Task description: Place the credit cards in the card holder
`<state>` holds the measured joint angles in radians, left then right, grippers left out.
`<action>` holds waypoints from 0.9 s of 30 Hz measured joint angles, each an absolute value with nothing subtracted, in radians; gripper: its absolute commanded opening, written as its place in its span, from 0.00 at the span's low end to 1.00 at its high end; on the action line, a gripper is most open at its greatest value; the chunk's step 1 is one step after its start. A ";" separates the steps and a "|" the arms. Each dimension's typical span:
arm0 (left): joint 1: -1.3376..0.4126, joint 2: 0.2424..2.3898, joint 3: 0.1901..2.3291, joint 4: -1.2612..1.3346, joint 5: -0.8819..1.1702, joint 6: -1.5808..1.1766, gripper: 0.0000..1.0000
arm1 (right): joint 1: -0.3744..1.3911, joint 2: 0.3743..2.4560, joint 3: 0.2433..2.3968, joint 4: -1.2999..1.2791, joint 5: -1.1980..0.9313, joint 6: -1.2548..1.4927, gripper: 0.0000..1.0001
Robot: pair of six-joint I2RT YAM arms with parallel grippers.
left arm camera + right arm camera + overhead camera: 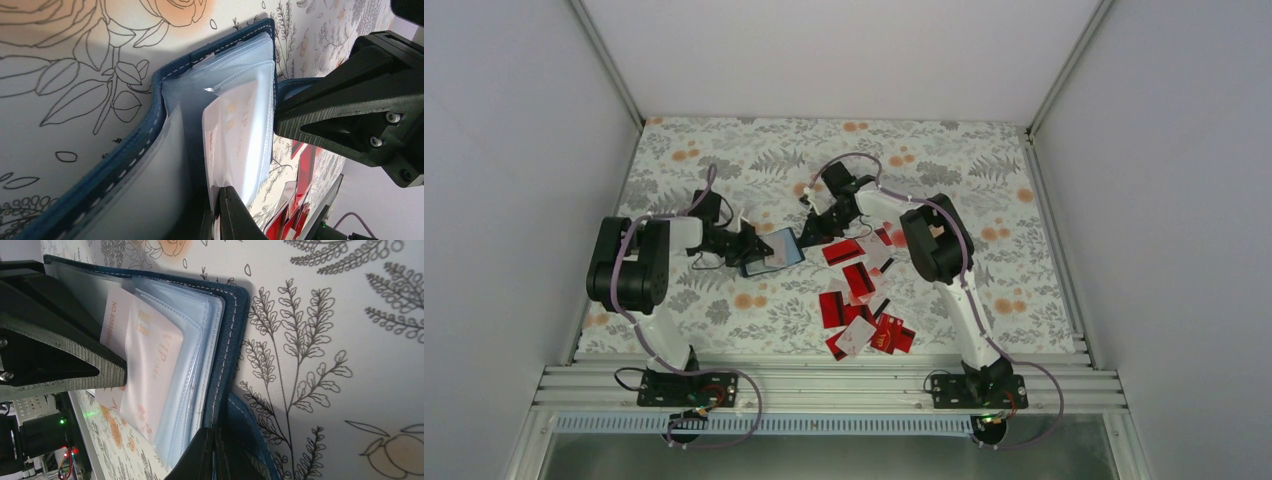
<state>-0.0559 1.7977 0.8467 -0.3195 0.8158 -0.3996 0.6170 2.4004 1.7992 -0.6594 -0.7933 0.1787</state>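
Card holder [774, 252] open btwn L gripper [225, 194], clamped on a pale card at its sleeve, & R gripper [215, 435], clamped on cover.

The open navy-blue folding card holder [774, 253] is boxed in: the black left gripper [746, 247] pinches a pale card at its sleeve, the black right gripper [808, 233] its right side. Loose red and white flat plastic cards [856, 283] crowd the floral-patterned table [724, 160] just right of it; the far strip offers open passage.
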 measured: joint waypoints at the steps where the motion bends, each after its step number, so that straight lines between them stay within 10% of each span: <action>1: -0.059 1.797 0.841 -0.306 0.815 -0.415 0.05 | 0.616 2.400 1.799 -0.659 -0.794 0.180 0.04; 13: -0.081 1.742 0.739 -0.124 0.780 -0.650 0.13 | 0.616 2.380 1.751 -0.603 -0.797 0.207 0.04; 27: -0.154 1.725 0.845 -0.258 0.652 -0.669 0.61 | 0.622 2.357 1.706 -0.543 -0.785 0.265 0.04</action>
<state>-0.1539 1.7248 0.8448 -0.2581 0.6518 -0.6689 0.6224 2.3566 1.7058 -0.5430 -0.7853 0.2646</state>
